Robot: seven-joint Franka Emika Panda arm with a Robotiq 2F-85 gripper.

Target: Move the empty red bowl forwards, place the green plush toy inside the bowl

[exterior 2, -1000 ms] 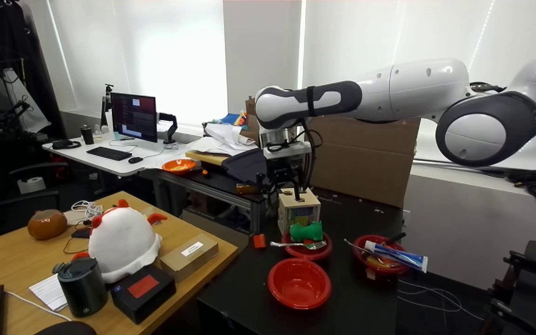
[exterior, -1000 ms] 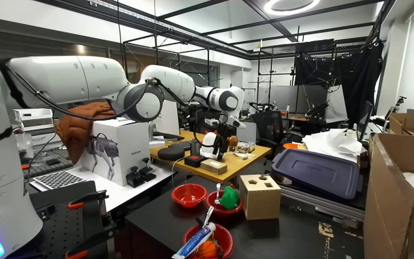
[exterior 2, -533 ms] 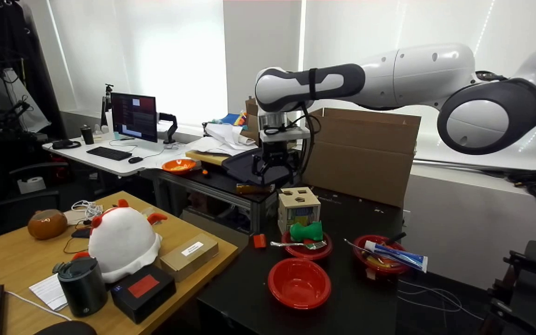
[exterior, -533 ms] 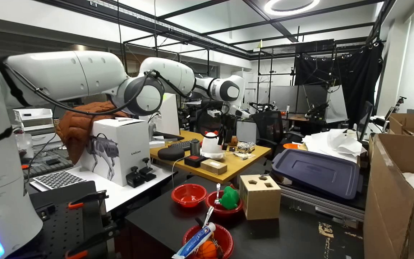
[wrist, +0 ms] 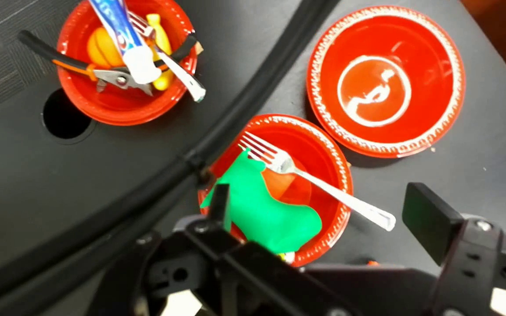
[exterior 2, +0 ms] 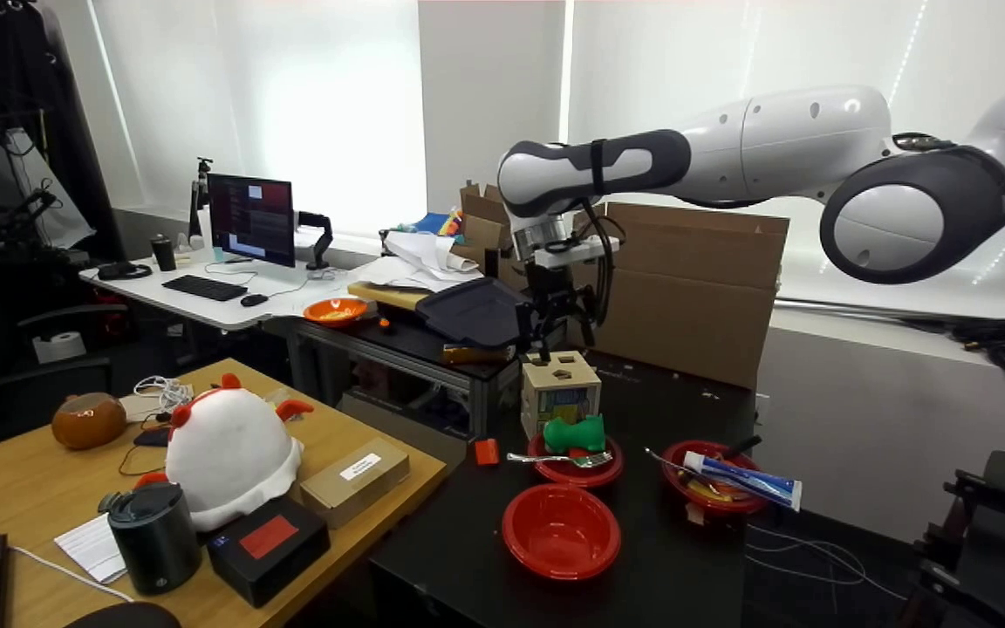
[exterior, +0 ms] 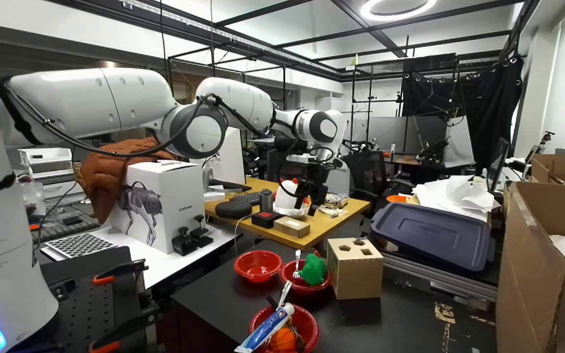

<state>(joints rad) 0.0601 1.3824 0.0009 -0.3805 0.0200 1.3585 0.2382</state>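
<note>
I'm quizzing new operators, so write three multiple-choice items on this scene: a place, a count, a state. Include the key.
1. Where is the green plush toy?
A) In the empty red bowl
B) Directly on the black table
C) In a bowl beside the wooden box

2. How many red bowls are on that table?
A) Three
B) Two
C) Five

3. What state is the gripper in?
A) Closed around the toy
B) Open
C) Closed, holding nothing

Key:
1 C: both exterior views show it there.
2 A: one empty, one holding the toy, one under a blue tube.
3 B: the wrist view shows its jaws apart.
</note>
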